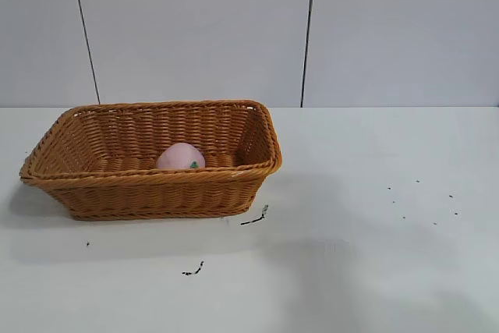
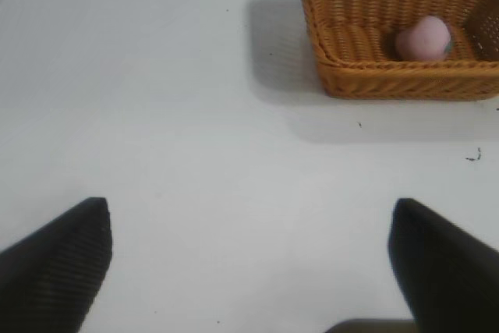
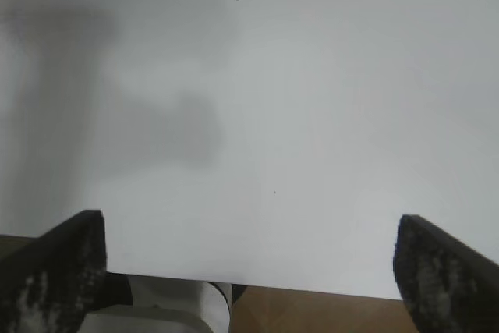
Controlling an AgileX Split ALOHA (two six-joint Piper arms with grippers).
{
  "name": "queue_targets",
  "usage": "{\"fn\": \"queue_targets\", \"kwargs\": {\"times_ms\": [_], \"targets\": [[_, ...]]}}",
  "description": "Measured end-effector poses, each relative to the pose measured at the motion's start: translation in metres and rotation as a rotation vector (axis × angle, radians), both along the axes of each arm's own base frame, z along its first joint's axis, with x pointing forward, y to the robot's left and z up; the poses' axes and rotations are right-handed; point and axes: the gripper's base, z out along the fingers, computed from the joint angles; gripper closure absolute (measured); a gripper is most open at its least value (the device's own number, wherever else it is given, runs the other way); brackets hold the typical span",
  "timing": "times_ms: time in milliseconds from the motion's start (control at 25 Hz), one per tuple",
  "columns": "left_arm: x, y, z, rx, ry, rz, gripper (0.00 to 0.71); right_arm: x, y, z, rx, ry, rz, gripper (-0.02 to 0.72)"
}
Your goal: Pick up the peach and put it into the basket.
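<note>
Peach [image 1: 180, 157] lying inside the basket [image 1: 93, 185], resting on the woven floor near the front wall, a little toward the basket's right end, leaf mark facing the outside camera. Basket sitting on the white table [image 1: 374, 193] at its left half. Nothing gripping the fruit; placing step looking done, judging by how things lie.

Left gripper [image 2: 249, 259] hovering over bare table, well apart from the basket, fingers spread wide and holding nothing. Right gripper [image 3: 249, 267] hanging near the table's edge, likewise spread wide and empty, far from the basket. Neither arm showing in the outside view.

Finishing well now meaning staying clear: keeping both grippers high and away from the flaring wicker sides, avoiding any sweep across the rim that might drag the light basket or tip it. Keeping the fingers apart, moving slowly, and parking off to the sides. Probably no re-grasp needed, since the peach seems settled and not leaning on the rim.
</note>
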Motion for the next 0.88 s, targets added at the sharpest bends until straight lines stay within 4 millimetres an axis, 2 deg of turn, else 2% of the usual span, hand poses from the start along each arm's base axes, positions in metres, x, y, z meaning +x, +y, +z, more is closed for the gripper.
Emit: {"fn": "queue_targets", "kwargs": {"times_ms": [160, 400, 880], "targets": [[0.000, 0.000, 0.000, 0.000, 0.000, 0.000, 0.017, -0.024, 0.001, 0.004, 0.011, -0.187, 0.002, 0.008], [0.000, 0.000, 0.000, 0.000, 0.000, 0.000, 0.017, -0.050, 0.000, 0.007, 0.015, -0.362, 0.004, 0.008], [0.000, 0.000, 0.000, 0.000, 0.000, 0.000, 0.017, -0.053, 0.001, 0.007, 0.019, -0.380, 0.005, 0.008]]}}
